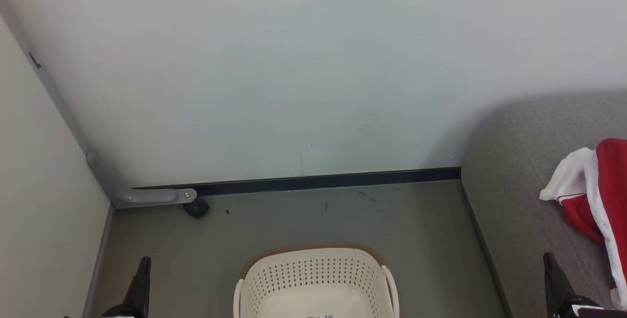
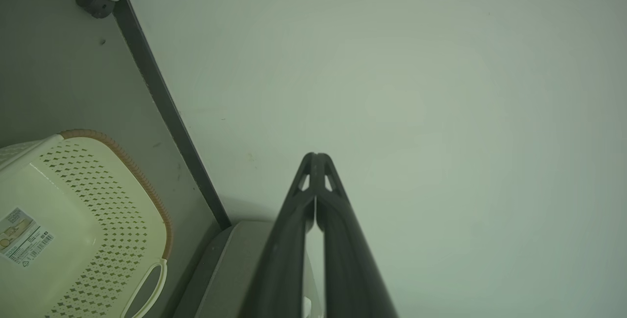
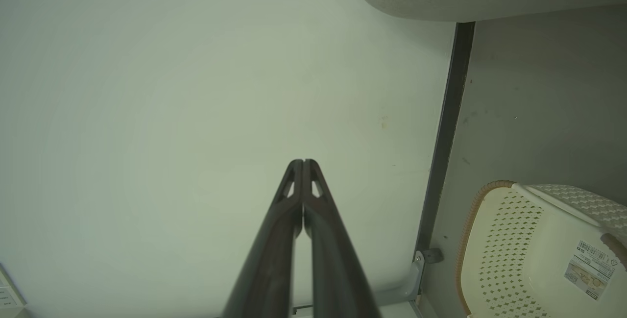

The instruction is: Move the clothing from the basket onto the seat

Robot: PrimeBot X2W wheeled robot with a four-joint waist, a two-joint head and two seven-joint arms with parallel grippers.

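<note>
The cream basket (image 1: 316, 279) with its brown rim stands on the floor at the bottom centre, and its bare bottom carries a label; it also appears as the basket (image 2: 83, 220) and the basket (image 3: 534, 254) in the wrist views. Red and white clothing (image 1: 595, 195) lies on the grey seat (image 1: 509, 181) at the right edge. My left gripper (image 2: 316, 156) is shut with nothing in it and points at the wall. My right gripper (image 3: 303, 162) is likewise shut and empty. In the head view the left gripper (image 1: 142, 279) and right gripper (image 1: 553, 274) rise at the bottom corners.
A pale wall (image 1: 294, 73) with a dark skirting strip (image 1: 318, 180) closes the space ahead. A second wall stands at the left. A grey bracket with a black stopper (image 1: 196, 206) sits in the floor corner. Grey floor (image 1: 343, 220) lies between basket and wall.
</note>
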